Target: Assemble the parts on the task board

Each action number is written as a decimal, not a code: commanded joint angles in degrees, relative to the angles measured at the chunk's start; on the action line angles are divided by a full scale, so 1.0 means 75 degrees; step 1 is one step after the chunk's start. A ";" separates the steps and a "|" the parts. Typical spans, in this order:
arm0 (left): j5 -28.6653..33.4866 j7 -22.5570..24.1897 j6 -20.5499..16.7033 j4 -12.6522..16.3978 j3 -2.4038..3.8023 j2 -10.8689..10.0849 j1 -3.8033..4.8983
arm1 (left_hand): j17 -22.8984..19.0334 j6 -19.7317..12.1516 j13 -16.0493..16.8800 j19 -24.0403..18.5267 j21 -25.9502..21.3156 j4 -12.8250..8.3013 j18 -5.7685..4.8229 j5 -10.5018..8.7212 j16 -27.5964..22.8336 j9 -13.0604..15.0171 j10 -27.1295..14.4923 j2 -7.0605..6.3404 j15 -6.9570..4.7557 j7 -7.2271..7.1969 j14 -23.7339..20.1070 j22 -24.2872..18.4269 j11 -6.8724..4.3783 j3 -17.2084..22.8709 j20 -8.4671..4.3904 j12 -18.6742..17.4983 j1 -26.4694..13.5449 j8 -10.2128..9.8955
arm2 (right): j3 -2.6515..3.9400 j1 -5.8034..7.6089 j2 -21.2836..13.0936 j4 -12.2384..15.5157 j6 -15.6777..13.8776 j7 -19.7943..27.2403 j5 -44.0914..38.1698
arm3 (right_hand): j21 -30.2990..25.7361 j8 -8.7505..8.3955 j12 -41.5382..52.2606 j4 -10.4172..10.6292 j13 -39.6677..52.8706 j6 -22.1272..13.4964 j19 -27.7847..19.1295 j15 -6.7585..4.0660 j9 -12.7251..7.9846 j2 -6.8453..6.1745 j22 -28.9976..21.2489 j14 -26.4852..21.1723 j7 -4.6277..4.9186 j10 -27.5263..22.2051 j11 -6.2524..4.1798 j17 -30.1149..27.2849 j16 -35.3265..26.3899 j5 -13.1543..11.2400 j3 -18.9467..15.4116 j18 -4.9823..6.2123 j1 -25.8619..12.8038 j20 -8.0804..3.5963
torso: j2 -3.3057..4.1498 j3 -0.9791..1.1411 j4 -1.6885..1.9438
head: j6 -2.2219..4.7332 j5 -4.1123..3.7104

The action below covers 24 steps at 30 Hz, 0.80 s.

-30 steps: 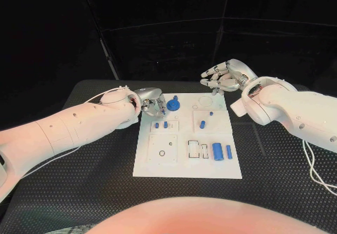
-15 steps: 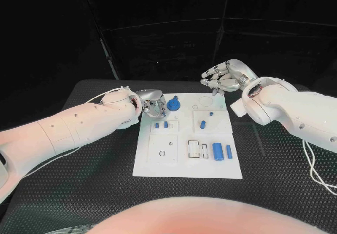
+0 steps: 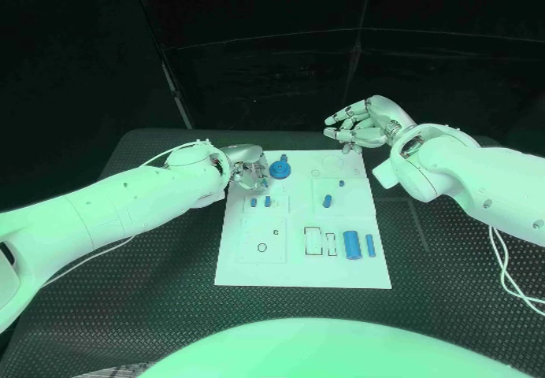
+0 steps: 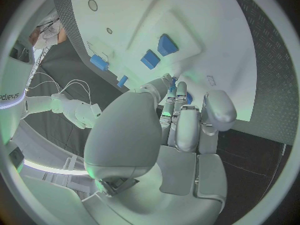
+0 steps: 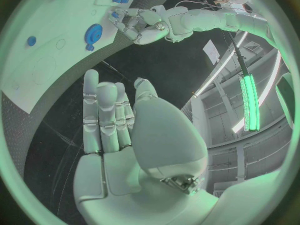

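Note:
The white task board [image 3: 298,268] lies mid-table. My left hand [image 3: 249,168] hangs over its far left corner with fingers curled, pinching a small blue part [image 4: 174,80], which also shows at its fingertips [image 5: 115,15]. Just right of that hand a round blue part [image 3: 280,169] sits on the board. Two small blue parts [image 3: 260,202] lie nearer, and to their right a short one [image 3: 327,200] and a peg [image 3: 341,183]. Two blue cylinders [image 3: 352,243] lie at the near right. My right hand [image 3: 364,124] hovers past the board's far right corner, fingers apart and empty.
The board has several empty recesses, with a circular outline [image 3: 331,163] at the far right and rectangular slots [image 3: 313,240] beside the cylinders. Black ribbed table [image 3: 125,291] surrounds the board. A white cable [image 3: 506,272] hangs along my right arm.
My left hand has edged slightly toward the round blue part at the board's far end. The right hand has stayed where it was.

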 commanded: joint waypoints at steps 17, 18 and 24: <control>0.0019 -0.0029 0.0135 -0.0016 -0.0003 0.0014 -0.0033 | -0.0037 0.0177 0.0056 0.0008 0.0007 -0.0077 -0.0102 -0.0016 0.0018 0.0001 0.0246 -0.0012 -0.0043 -0.0027 0.0186 0.0026 -0.0052 0.0074 0.0011 -0.0036 -0.0071 -0.0020 | 0.0005 0.0012 0.0013 0.0004 0.0044 0.0074 -0.0005 | -0.0044 0.0044 0.0060 -0.0004 -0.0017 -0.0031 0.0081 -0.0024 -0.0003 0.0016 -0.0012 0.0005 -0.0018 -0.0062 -0.0005 0.0019 -0.0030 0.0049 0.0052 0.0096 0.0030 -0.0005 | -0.0003 0.0001 0.0001 | 0.0001 0.0002; 0.0019 -0.0026 0.0122 -0.0016 -0.0003 0.0014 -0.0033 | -0.0037 0.0177 0.0056 0.0008 0.0007 -0.0077 -0.0102 -0.0016 0.0018 0.0001 0.0246 -0.0012 -0.0043 -0.0027 0.0186 0.0026 -0.0052 0.0074 0.0011 -0.0036 -0.0071 -0.0020 | 0.0005 0.0012 0.0013 0.0004 0.0044 0.0074 -0.0005 | -0.0044 0.0044 0.0060 -0.0004 -0.0017 -0.0031 0.0081 -0.0024 -0.0003 0.0016 -0.0012 0.0005 -0.0018 -0.0062 -0.0005 0.0019 -0.0030 0.0049 0.0052 0.0096 0.0030 -0.0005 | -0.0003 0.0001 0.0001 | 0.0001 0.0002; 0.0020 0.0009 0.0090 -0.0024 -0.0003 0.0029 -0.0034 | -0.0037 0.0182 0.0058 0.0007 0.0007 -0.0079 -0.0102 -0.0017 0.0019 0.0001 0.0252 -0.0013 -0.0045 -0.0028 0.0186 0.0027 -0.0053 0.0074 0.0009 -0.0038 -0.0073 -0.0019 | 0.0005 0.0011 0.0015 0.0001 0.0045 0.0077 -0.0005 | -0.0044 0.0044 0.0060 -0.0004 -0.0017 -0.0031 0.0081 -0.0024 -0.0003 0.0016 -0.0012 0.0005 -0.0018 -0.0062 -0.0005 0.0019 -0.0030 0.0049 0.0052 0.0096 0.0030 -0.0005 | -0.0002 0.0002 0.0001 | 0.0001 0.0002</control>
